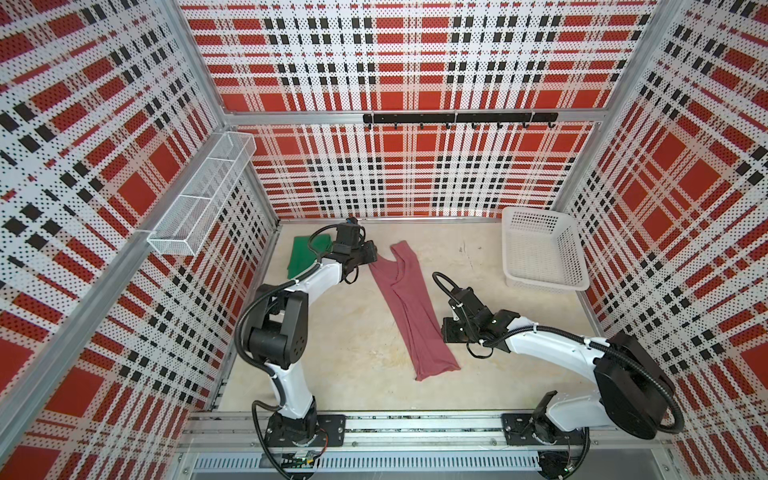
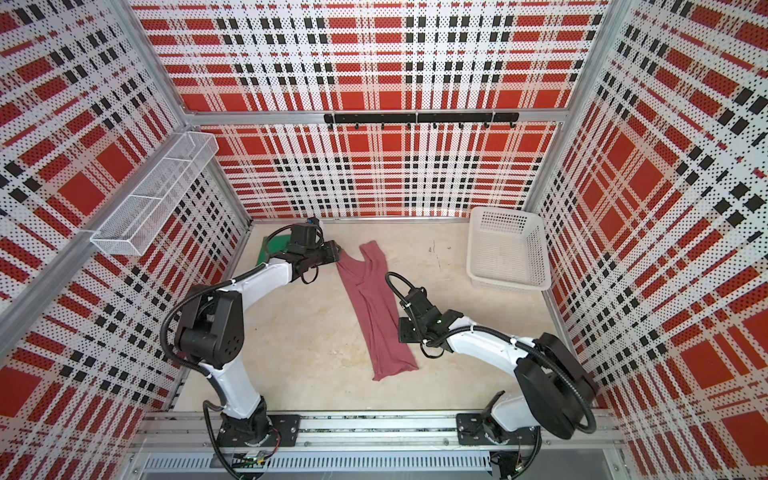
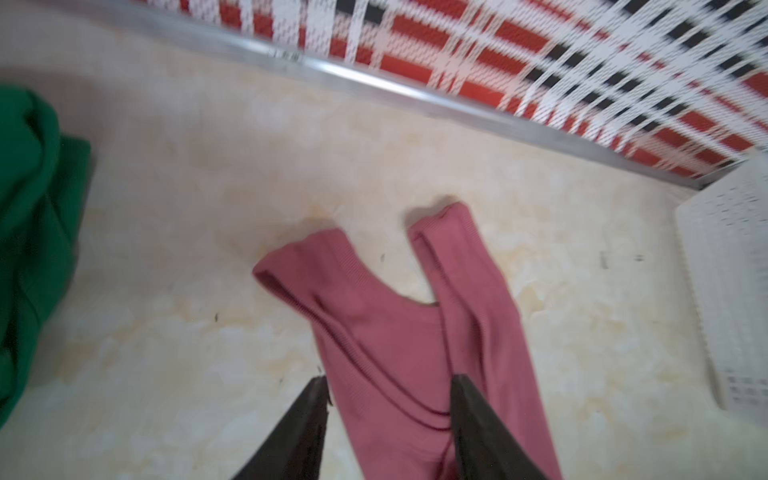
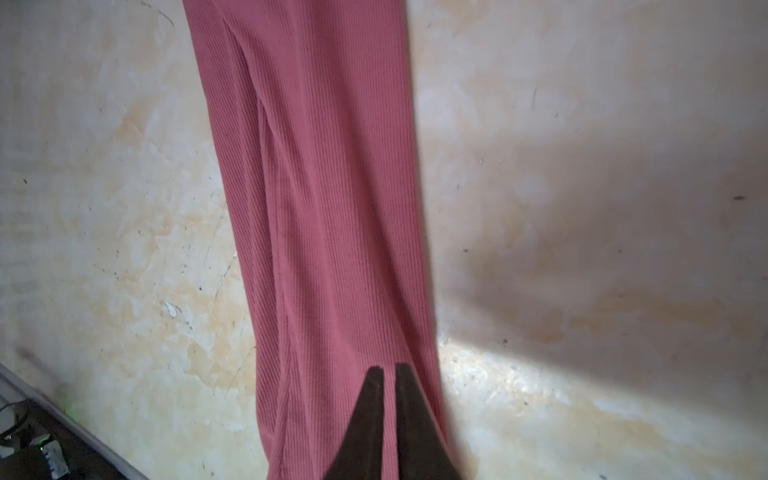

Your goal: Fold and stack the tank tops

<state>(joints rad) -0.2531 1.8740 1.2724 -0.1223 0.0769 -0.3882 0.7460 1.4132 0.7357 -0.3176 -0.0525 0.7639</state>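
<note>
The pink tank top (image 1: 409, 307) (image 2: 374, 307) lies folded into a long narrow strip on the table, straps toward the back wall. My left gripper (image 1: 374, 255) (image 3: 388, 377) hangs open at its strap end, its fingers on either side of the cloth (image 3: 386, 332) below the neckline. My right gripper (image 1: 444, 330) (image 4: 388, 366) is at the right edge of the strip's lower half, nearly shut just above the pink cloth (image 4: 316, 187), with only a thin slit between its fingers. The green tank top (image 1: 303, 253) (image 3: 33, 208) lies folded at the far left, partly hidden by the left arm.
A white perforated basket (image 1: 540, 286) (image 3: 727, 270) stands at the back right, with nothing in it. A wire shelf (image 1: 199, 195) hangs on the left wall and a black hook rail (image 1: 457, 118) on the back wall. Plaid walls close in three sides.
</note>
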